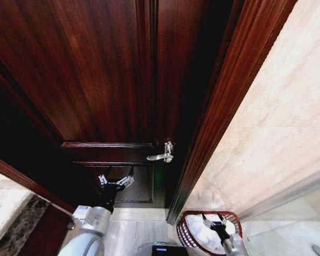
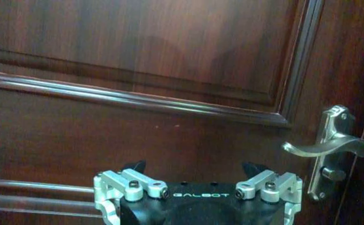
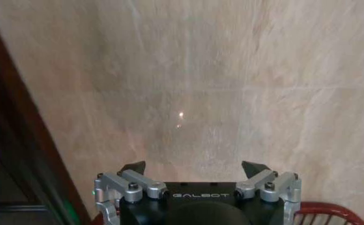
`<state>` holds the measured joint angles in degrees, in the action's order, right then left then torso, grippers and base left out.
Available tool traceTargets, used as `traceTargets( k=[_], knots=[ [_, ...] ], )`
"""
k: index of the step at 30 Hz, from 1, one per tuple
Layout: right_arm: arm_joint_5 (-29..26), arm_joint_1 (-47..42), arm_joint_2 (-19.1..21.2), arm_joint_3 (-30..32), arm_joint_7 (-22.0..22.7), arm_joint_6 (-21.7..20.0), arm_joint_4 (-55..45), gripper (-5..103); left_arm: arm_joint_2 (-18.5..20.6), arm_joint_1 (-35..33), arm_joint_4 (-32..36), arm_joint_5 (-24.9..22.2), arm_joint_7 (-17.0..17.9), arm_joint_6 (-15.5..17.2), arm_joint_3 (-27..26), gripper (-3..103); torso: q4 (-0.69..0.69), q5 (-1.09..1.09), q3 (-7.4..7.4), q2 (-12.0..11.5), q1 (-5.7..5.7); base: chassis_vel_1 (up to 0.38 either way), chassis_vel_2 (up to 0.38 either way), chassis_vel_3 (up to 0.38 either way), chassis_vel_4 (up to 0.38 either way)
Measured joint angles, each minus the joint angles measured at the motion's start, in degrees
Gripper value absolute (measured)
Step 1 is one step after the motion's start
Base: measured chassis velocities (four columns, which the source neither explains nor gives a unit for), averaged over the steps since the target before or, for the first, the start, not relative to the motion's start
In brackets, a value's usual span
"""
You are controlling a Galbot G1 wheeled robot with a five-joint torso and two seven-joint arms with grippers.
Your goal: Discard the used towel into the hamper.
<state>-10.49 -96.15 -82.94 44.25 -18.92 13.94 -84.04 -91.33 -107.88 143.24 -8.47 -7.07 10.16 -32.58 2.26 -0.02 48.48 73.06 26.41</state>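
Down low, closest in: hamper (image 1: 188,234), dark red slats, something white (image 1: 200,238) inside, likely the towel. Just above the hamper's middle, right gripper (image 1: 214,217), fingers spread wide, holding nothing. Off to the hamper's left, left gripper (image 1: 116,180), spread wide too and empty, facing the wooden door (image 1: 85,80). Farther past the hamper, up and left, silver door handle (image 1: 162,156). Looks like the drop step, about done. Next: lift straight up, clear of the hamper's rim.
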Motion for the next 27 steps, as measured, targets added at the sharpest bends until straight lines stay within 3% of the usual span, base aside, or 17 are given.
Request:
traceTargets(
  k=[7,18,27],
  knots=[
    [-1.87,-6.50,-1.99,0.28,2.50,2.19,-9.42,100,0.01,0.00,0.00,0.00,0.00,0.00,0.00,100,0.00,0.01,0.00,0.00,0.00,0.000,0.000,0.000,0.000],
    [-1.30,-15.07,-5.76,0.40,3.96,3.33,-31.97,100,0.00,0.00,0.00,0.00,0.00,0.00,0.00,100,0.01,0.00,0.00,0.00,0.00,0.000,0.000,0.000,0.000],
    [-1.17,-18.42,-6.46,1.15,4.58,3.37,-41.47,100,0.01,0.00,0.00,0.00,0.00,0.00,0.00,100,0.00,0.02,0.00,0.00,0.00,0.000,0.000,0.000,0.000]
  ],
)
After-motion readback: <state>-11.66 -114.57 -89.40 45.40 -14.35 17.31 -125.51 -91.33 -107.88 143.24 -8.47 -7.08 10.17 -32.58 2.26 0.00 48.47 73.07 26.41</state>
